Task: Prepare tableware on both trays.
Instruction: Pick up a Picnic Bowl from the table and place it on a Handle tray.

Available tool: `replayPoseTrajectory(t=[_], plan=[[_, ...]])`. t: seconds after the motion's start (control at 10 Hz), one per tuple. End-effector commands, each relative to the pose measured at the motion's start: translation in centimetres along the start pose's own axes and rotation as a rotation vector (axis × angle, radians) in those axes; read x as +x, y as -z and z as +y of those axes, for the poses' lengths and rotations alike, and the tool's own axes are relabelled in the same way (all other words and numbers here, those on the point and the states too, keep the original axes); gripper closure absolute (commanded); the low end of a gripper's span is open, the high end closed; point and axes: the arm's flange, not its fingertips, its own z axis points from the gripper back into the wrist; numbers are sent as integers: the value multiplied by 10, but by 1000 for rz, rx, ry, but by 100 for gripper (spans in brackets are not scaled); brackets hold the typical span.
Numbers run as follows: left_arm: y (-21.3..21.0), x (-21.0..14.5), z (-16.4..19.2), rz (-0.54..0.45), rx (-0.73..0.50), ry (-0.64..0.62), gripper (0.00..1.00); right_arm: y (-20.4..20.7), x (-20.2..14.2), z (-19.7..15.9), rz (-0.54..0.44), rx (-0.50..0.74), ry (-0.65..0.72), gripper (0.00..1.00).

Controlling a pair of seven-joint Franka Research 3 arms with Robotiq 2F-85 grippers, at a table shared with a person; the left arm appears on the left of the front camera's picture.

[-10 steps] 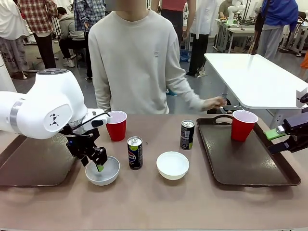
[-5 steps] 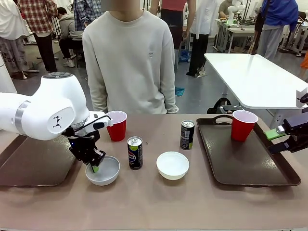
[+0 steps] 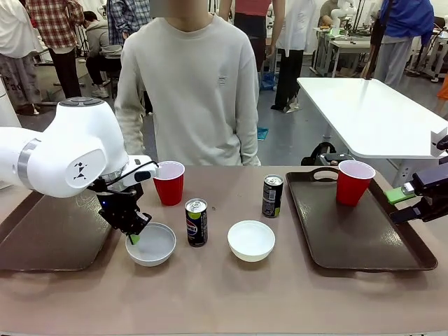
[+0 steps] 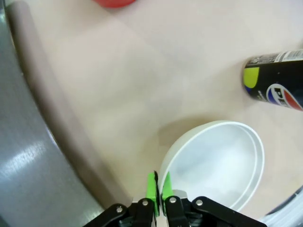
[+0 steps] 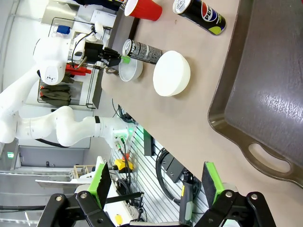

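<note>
Slippage is the worry: left end effector (image 3: 131, 236) pinches shut on the 9 o'clock rim of the bowl (image 3: 155, 247), which sits on the worktop (image 3: 231, 297) beside the left tray (image 3: 42, 241); lifting may tilt or drop it. Right end effector (image 3: 400, 204) hangs open at 3 o'clock.

Table (image 3: 224, 301): two trays (image 3: 42, 245) (image 3: 350, 241), two bowls (image 3: 152, 246) (image 3: 251, 240), two cans (image 3: 197, 222) (image 3: 272, 197), two red cups (image 3: 169, 185).
</note>
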Motion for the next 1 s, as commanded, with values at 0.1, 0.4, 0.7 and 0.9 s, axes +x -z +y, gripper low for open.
replayPoseTrajectory(t=[0.1, 0.4, 0.7, 0.9], plan=[[-58, -19, 5, -38, -74, -83, 100, 0, 1, 0, -4, 15, -7, 0], [-110, -41, 28, -150, -54, -131, 100, 0, 1, 0, -4, 15, -7, 0], [-104, -44, 92, -140, -87, -231, 100, 0, 1, 0, -4, 15, -7, 0], [-91, -44, 139, -149, -110, -331, 100, 0, 1, 0, -4, 15, -7, 0]])
